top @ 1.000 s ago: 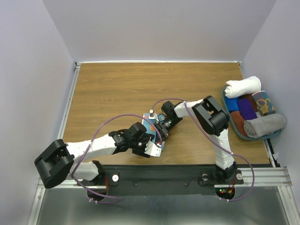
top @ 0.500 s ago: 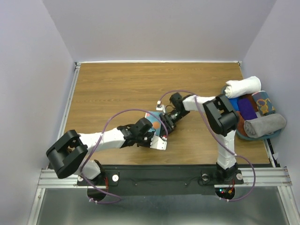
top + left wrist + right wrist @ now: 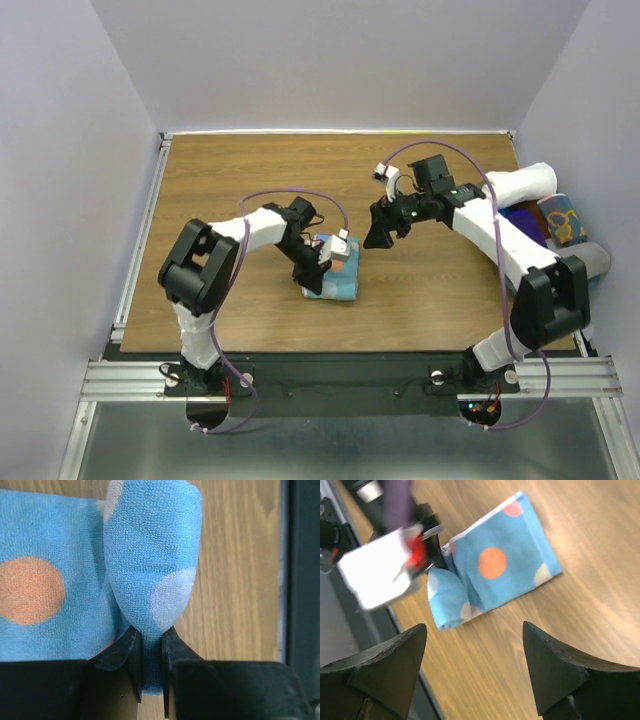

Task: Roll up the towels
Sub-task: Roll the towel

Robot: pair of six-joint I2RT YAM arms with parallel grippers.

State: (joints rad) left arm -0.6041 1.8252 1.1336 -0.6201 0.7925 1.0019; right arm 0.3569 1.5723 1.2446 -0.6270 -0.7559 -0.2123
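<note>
Your towel [image 3: 338,283] (the blue dotted one) lies on the bench [image 3: 230,170], well apart from the white roll [image 3: 532,181], on the left arm's side of it. The left arm [image 3: 265,225] has hold of it. The left jaws are nearly closed and pinch one tip of the rolled end [image 3: 150,560], with cloth squeezed between them.

The right jaws stand wide apart with nothing in them. They hang above the bench between the towel and the white roll, nearer the towel.

What matters for the next move is the axis. The rolled end runs straight away from the left jaws, in line with them, and the unrolled flat part [image 3: 45,580] (orange dot up) lies touching it along one side.

Any further rolling, I judge, has to travel sideways across that axis and onto the flat part, not along the jaws' own line. The far tip of the rolled end is free. In the right wrist view it looks like the part of the towel closest to the right jaws, so that arm seems best placed to steady it.
</note>
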